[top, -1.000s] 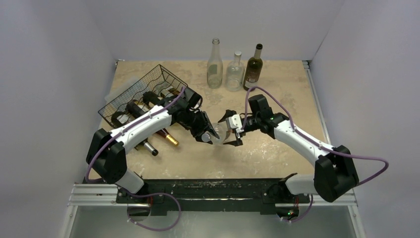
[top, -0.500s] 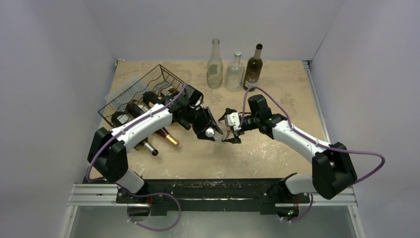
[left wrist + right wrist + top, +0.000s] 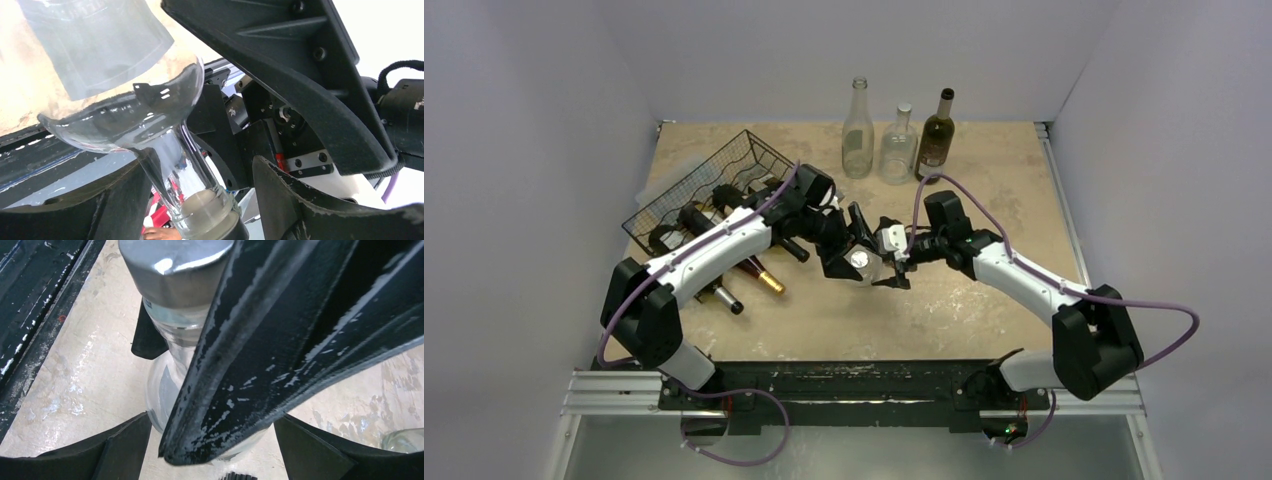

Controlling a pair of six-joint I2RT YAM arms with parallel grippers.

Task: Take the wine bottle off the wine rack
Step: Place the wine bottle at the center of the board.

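Note:
A clear glass wine bottle [image 3: 861, 262] with a silver cap [image 3: 170, 265] is upright at mid-table, off the black wire wine rack [image 3: 714, 180] at the back left. My left gripper [image 3: 852, 252] straddles its neck [image 3: 185, 170] with its jaws open, and a gap shows beside the neck. My right gripper [image 3: 877, 258] comes in from the right, jaws wide around the bottle's round body [image 3: 160, 390] but not gripping it. One left finger [image 3: 280, 340] crosses the right wrist view and hides part of the body.
Several dark bottles [image 3: 724, 230] lie in and under the rack, necks pointing to the near edge. At the back wall stand two clear bottles [image 3: 857, 130] [image 3: 899, 140] and a dark one [image 3: 936, 135]. The black mounting rail [image 3: 854, 375] runs along the near edge.
My left gripper's jaws have opened off the bottle neck. The bottle and my left gripper have shifted a little away from the near edge, and the right jaws are still wide open around the body.

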